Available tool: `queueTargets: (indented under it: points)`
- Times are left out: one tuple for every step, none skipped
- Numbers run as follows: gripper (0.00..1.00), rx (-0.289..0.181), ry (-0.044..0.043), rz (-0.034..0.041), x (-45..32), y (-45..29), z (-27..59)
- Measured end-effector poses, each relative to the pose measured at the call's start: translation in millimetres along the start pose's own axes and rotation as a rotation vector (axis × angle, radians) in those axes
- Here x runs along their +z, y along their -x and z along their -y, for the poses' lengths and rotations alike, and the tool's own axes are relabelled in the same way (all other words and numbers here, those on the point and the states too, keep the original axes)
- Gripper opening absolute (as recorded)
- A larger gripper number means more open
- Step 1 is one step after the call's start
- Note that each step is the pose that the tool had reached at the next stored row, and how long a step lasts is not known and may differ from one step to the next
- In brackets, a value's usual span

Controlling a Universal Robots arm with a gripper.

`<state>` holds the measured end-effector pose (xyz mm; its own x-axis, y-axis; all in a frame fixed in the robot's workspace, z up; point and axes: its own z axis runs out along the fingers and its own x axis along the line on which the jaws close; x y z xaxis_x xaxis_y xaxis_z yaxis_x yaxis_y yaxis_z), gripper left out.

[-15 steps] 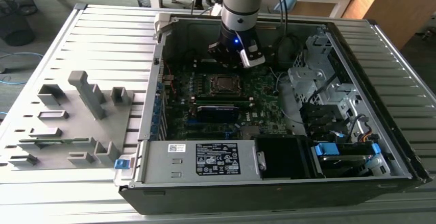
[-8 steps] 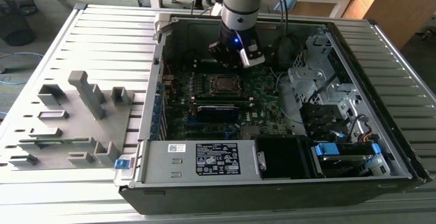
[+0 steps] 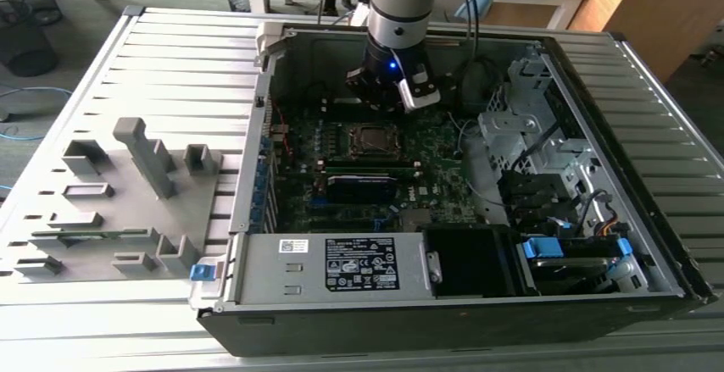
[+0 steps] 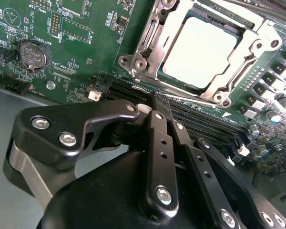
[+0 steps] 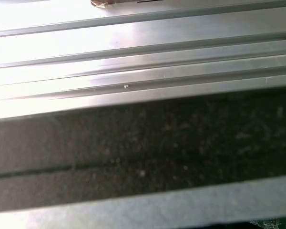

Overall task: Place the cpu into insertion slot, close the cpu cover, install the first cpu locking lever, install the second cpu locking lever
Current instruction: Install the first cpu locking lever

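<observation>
– Tool (image 4: 163,106): how do its fingers stand, and what do they hold?
– Pressed together, with nothing visible between them. The tips are close over the motherboard (image 4: 71,62).
– Which way does the cpu (image 4: 200,50) lie from the tips?
– Straight ahead, just beyond the dark memory slots (image 4: 209,121), whose long axis runs crosswise between tool and socket. The chip is square and has no long axis of its own.
– Containers?
– The cpu sits in its socket, with the cpu cover (image 4: 150,45) lying flat around it. Whether the levers are latched, I cannot tell. All of it rests inside the open computer case (image 3: 453,325), on the ribbed bench (image 3: 169,50).
</observation>
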<state>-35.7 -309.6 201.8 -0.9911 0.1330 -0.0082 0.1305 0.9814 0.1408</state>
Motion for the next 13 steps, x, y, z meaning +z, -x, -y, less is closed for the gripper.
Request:
queueTargets:
  points:
    - [0.11, 0.000, -0.0001, -0.0001, -0.1, 0.0, 0.1]
    - [0.11, 0.000, -0.0002, -0.0002, -0.1, 0.0, 0.2]
    - [0.11, 0.000, -0.0003, -0.0002, -0.2, 0.1, 0.4]
    - [0.11, 0.000, -0.0004, -0.0002, -0.2, 0.2, 0.7]
    - [0.11, 0.000, -0.0004, -0.0001, -0.2, 0.2, 0.9]
    - [0.11, 0.000, -0.0006, -0.0001, -0.2, 0.3, 1.2]
    - [0.11, 0.000, -0.0008, 0.0000, -0.3, 0.3, 1.5]
    - [0.11, 0.000, -0.0008, 0.0001, -0.2, 0.3, 1.7]
    - [0.11, 0.000, -0.0010, 0.0003, -0.1, 0.4, 1.8]
    - [0.11, 0.000, -0.0014, 0.0006, 0.0, 0.4, 1.9]
    - [0.11, 0.000, -0.0015, 0.0011, 0.2, 0.4, 2.0]
    - [0.11, 0.000, -0.0016, 0.0017, 0.5, 0.4, 2.1]
    - [0.11, -0.001, -0.0016, 0.0024, 0.9, 0.4, 2.2]
